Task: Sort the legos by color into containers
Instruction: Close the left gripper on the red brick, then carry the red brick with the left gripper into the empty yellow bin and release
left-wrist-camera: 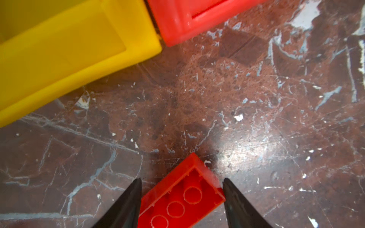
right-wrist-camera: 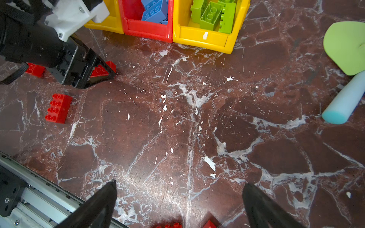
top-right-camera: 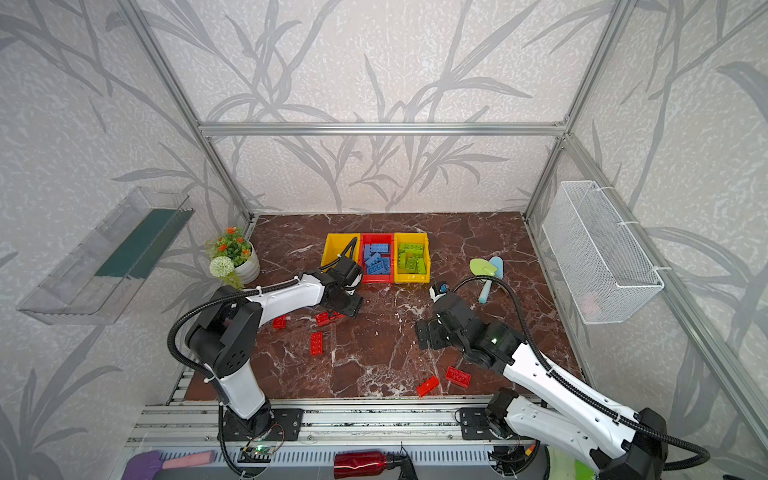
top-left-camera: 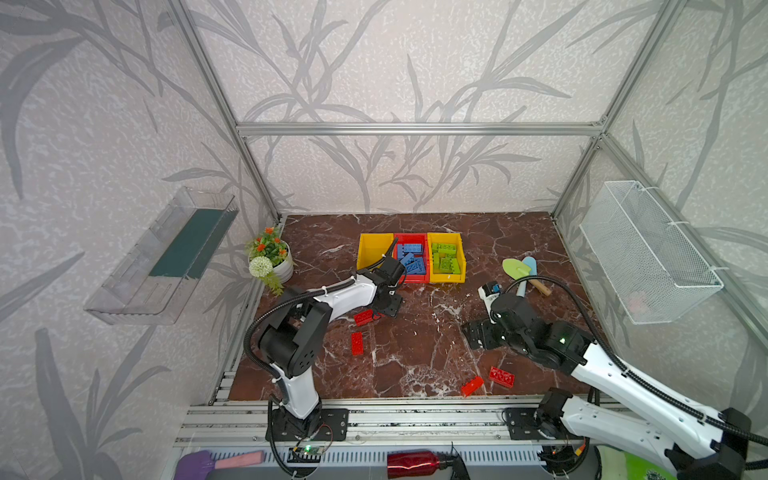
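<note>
Gleaming red-brown marble tabletop (top-left-camera: 415,353), leaf-patterned walls (top-left-camera: 395,62)

Bright, even light; glare on the marble floor (left-wrist-camera: 246,150); wide-angle edges bend.

Two high views overlook the table (top-left-camera: 415,353); wrist views perhaps nearer.

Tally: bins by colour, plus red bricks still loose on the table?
Yellow bins: 2
Red bin: 1
Loose red bricks: 5
Total: 8
</note>
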Tool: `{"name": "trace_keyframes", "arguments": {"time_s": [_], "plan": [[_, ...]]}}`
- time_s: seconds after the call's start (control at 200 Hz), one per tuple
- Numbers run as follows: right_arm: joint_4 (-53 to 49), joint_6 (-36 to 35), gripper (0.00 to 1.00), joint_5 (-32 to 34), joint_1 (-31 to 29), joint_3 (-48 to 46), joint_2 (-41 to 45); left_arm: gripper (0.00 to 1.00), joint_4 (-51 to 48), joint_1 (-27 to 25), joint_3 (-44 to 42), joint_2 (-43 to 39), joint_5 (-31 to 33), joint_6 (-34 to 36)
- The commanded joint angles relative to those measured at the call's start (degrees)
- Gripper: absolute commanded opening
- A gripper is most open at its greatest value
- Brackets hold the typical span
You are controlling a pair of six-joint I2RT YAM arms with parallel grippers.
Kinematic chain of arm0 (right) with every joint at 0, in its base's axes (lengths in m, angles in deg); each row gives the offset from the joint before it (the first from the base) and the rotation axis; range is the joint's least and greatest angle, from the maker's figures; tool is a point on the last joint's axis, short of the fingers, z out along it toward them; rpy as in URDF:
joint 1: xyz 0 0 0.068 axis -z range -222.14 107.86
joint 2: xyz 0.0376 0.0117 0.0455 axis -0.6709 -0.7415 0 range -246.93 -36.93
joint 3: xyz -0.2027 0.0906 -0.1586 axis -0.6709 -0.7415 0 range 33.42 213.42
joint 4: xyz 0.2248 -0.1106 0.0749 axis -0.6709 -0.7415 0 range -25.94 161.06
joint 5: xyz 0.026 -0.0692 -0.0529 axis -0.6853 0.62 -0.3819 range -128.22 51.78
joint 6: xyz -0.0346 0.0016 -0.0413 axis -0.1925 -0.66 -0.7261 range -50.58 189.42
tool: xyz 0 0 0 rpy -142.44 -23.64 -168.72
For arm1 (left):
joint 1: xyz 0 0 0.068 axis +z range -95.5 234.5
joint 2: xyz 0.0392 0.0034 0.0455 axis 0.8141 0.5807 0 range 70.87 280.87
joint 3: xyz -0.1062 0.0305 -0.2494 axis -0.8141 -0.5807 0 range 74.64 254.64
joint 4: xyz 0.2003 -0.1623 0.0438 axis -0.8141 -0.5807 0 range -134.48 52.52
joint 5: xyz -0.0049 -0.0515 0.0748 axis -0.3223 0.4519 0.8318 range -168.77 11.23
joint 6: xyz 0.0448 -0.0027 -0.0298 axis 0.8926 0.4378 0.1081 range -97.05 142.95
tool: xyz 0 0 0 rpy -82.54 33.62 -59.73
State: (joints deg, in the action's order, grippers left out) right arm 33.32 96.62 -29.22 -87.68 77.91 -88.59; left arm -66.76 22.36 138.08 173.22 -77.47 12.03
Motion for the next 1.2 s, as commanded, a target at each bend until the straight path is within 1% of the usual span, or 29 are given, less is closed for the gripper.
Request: {"name": "trace_keyframes", "arguments": {"time_s": [0.0,0.195,0.415,0.585,0.7,0.765,0.855,0.915,1.07,1.124,1.194], "plan": [[-0.68,-0.26,0.99,0.85,-0.16,-0.71,1.53,0.65,-1.94,-0.01,-1.25,-1.63,0.03,-2.44],[-0.93,-0.04,0.99,0.59,-0.21,-1.00,2.39,0.66,-2.67,0.05,-2.51,-2.48,0.73,-5.53],[-1.12,0.22,0.99,0.41,-0.17,-1.14,3.14,0.75,-3.26,0.00,-3.59,-4.35,1.51,-7.17],[-1.35,0.40,1.00,0.32,-0.21,-1.16,3.76,0.75,-3.37,0.02,-4.42,-4.70,0.55,-8.15],[-1.23,0.40,0.99,0.07,-0.16,-1.01,3.76,0.69,-2.55,-0.01,-4.99,-4.28,0.09,-7.99],[-1.29,0.48,0.99,-0.02,-0.16,-0.98,3.76,0.65,-2.40,0.00,-4.90,-3.76,-0.47,-7.89],[-1.31,0.48,0.99,0.01,-0.16,-0.89,3.85,0.51,-2.52,-0.06,-4.81,-3.60,-1.29,-8.06],[-1.38,0.55,0.99,0.06,-0.10,-1.02,3.93,0.44,-2.54,-0.07,-4.94,-4.03,-1.44,-8.33],[-0.80,0.67,0.99,-0.07,-0.16,-1.25,3.78,0.42,-2.87,-0.17,-4.66,-4.46,-1.83,-8.41],[-0.70,0.57,0.99,-0.12,-0.16,-1.16,3.54,0.40,-3.22,-0.12,-4.10,-4.03,-1.72,-8.59],[-0.57,0.40,0.99,-0.12,-0.16,-1.05,3.33,0.34,-4.10,-0.12,-2.97,-3.32,-1.36,-8.98]]}}
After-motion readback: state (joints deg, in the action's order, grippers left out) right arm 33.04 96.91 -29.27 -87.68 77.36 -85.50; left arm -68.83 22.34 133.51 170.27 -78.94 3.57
